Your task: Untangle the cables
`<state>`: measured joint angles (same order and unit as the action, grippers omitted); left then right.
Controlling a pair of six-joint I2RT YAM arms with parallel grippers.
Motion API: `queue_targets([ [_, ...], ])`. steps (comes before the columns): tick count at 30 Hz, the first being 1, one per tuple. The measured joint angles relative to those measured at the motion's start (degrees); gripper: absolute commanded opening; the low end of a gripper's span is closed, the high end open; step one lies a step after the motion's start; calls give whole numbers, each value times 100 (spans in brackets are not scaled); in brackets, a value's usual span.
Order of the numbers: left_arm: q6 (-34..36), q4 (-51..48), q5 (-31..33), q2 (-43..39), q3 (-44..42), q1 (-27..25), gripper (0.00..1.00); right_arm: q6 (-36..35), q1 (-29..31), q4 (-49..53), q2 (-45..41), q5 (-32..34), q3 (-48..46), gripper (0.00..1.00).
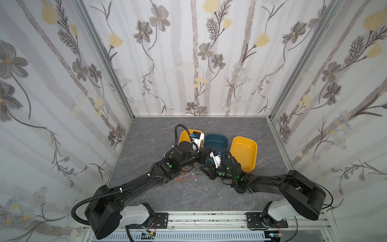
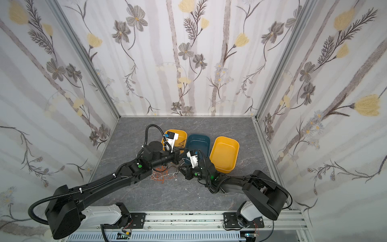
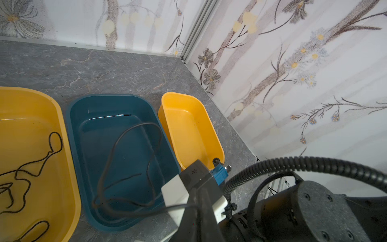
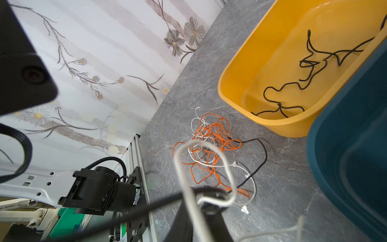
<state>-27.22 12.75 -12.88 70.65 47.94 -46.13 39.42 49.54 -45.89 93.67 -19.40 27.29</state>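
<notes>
Orange, white and black cables (image 4: 211, 134) knotted up on the counter (image 4: 282, 184); one black cable (image 4: 279, 104) loose in the yellow tray (image 4: 236, 69), another black cable (image 3: 110, 155) hanging from the left gripper over the blue tray (image 3: 73, 134).

Left arm (image 1: 134, 184) and right arm (image 1: 270, 182) stretched inward, left end effector (image 3: 196, 206) pinched shut, right end effector (image 4: 211, 202) clamped.

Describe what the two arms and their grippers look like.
Both arms are black with rounded joint housings: left arm, right arm. Each has a white base segment, a green light, a ribbed black hose and a white wrist camera with a blue connector. Fingers are black.
</notes>
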Motion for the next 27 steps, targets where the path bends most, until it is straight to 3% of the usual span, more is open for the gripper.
queue_targets([
  [8, -17, -39, 87, -195, -72, 81, 0, 31, 0, 15, -140, 2, -151, 7],
  [12, -22, -85, 129, -214, -76, 103, 0, 44, 11, 15, -162, -4, -190, 13],
  [19, -72, -92, 151, -219, -76, 111, 0, 42, 52, -9, -151, -94, -199, 15],
  [27, -127, -105, 175, -345, -76, 111, 0, 44, 87, -13, -9, -151, -111, 9],
])
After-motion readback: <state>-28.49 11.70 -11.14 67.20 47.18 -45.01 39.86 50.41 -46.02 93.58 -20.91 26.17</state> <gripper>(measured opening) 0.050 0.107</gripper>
